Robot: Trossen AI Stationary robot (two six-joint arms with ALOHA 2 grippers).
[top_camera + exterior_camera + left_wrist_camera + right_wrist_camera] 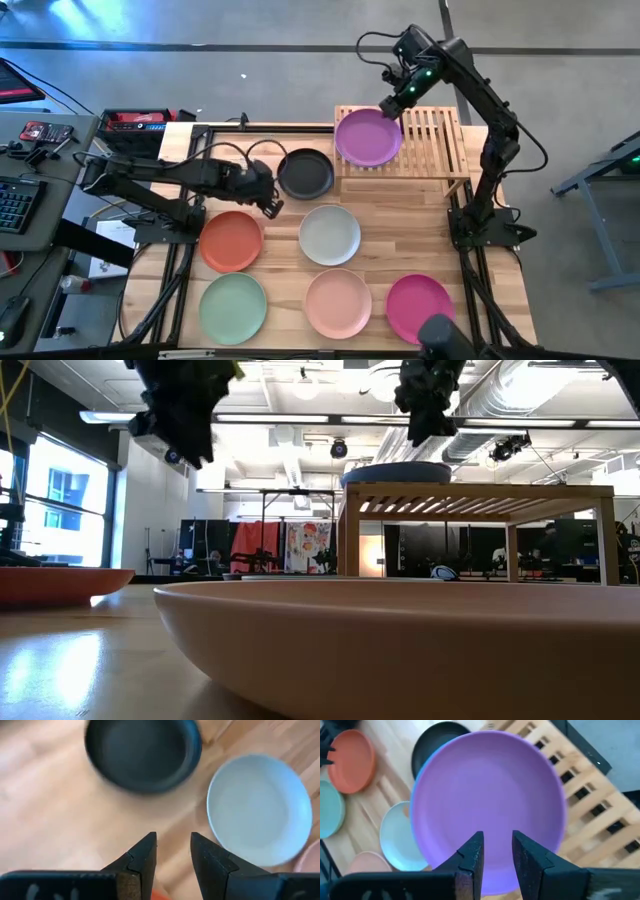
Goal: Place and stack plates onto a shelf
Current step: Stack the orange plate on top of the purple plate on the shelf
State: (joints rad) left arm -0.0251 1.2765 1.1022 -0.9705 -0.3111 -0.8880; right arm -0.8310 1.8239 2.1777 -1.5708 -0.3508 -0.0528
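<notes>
purple plate [367, 137] lies on shelf [440, 140], right gripper [392, 103] above.

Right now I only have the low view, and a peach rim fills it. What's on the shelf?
Observer: A purple plate lies on the left half of the shelf, on top of the blue plate you can see.
Operator: Right tool holding it?
Observer: No. The right tool is open above the purple plate, with nothing between its fingers.
Operator: Left tool?
Observer: The left tool is open over bare table, between the black plate and the orange plate.
</notes>
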